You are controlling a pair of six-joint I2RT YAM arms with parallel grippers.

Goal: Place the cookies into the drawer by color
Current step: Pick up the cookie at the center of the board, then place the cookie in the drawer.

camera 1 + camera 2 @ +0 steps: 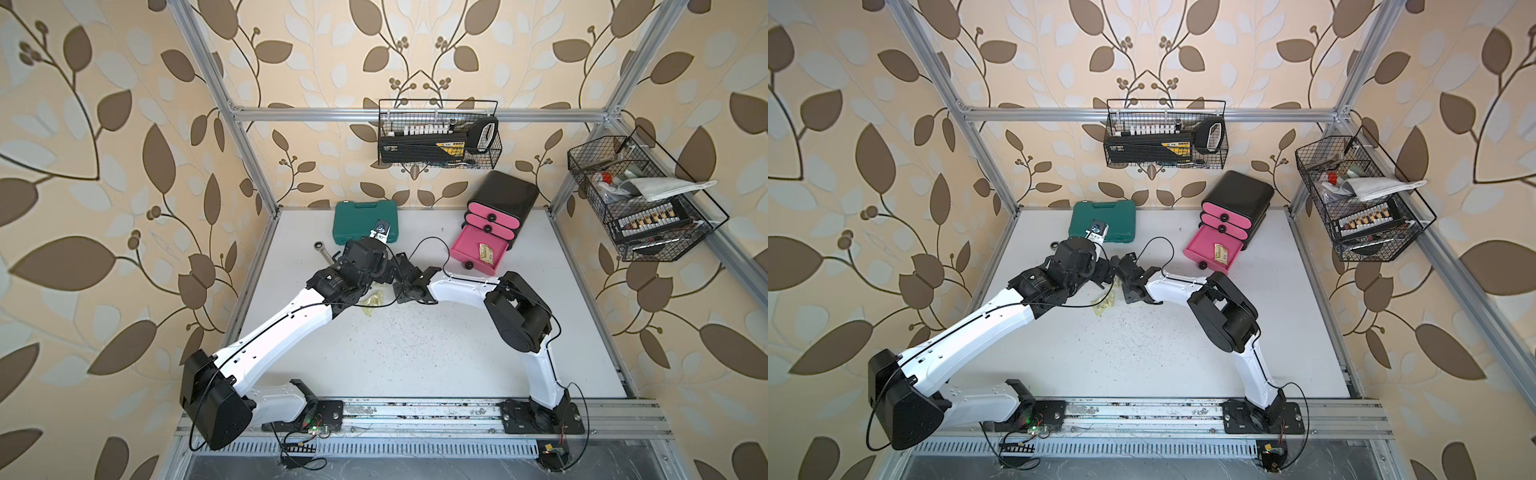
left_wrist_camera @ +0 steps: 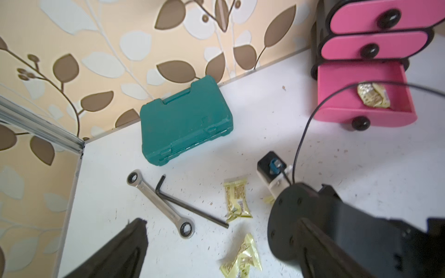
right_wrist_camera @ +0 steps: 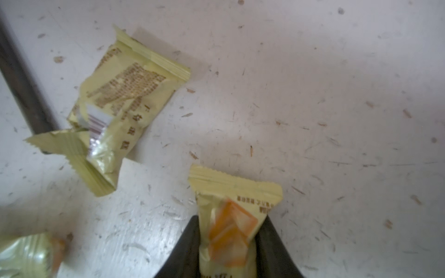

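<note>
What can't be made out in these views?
- Right wrist view: the yellow packet between the fingers of the right gripper is blurred and cut off by the frame edge; whether it is squeezed yet is unclear.
- Same view: a corner packet is blurred and cut off.
- Both top views: the arms cover that packet; loose packets barely show.
- Left wrist view: the shut upper drawers hide their contents.

Pink drawer [image 1: 478, 210], yellow-green cookies [image 3: 125, 106]
Black shell and knobs, orange print on one packet [image 3: 231, 226], teal case [image 2: 185, 125], speckled white bench [image 1: 415, 345].
</note>
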